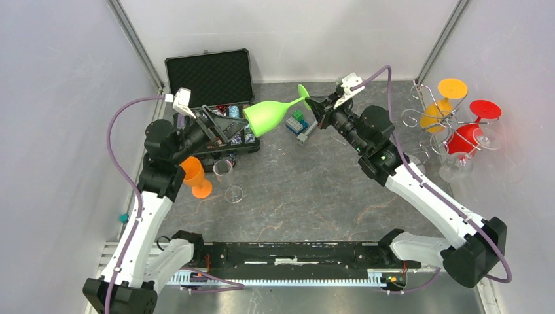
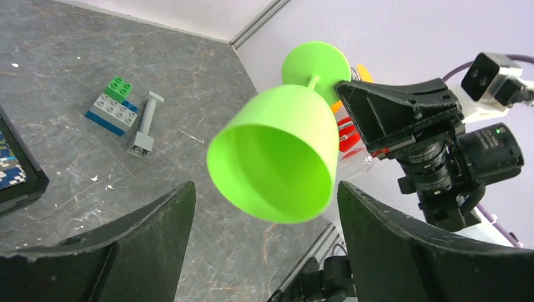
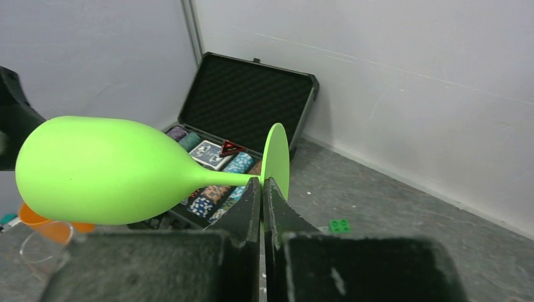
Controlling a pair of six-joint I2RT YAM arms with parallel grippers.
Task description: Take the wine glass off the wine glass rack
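A lime green wine glass (image 1: 268, 116) hangs level in the air over the back of the table, its bowl pointing left. My right gripper (image 1: 315, 104) is shut on its round foot, which the right wrist view shows pinched between the fingers (image 3: 262, 185). My left gripper (image 1: 219, 127) is open, its fingers either side of the bowl's mouth (image 2: 277, 157) without touching it. The silver wire wine glass rack (image 1: 413, 118) stands at the far right and holds an orange glass (image 1: 440, 104) and a red glass (image 1: 468, 134).
An open black case (image 1: 209, 78) with poker chips lies at the back left. An orange glass (image 1: 195, 176) and a clear glass (image 1: 224, 169) stand by the left arm. Toy bricks (image 1: 296, 123) lie under the green glass. A clear glass (image 1: 457, 165) sits by the rack.
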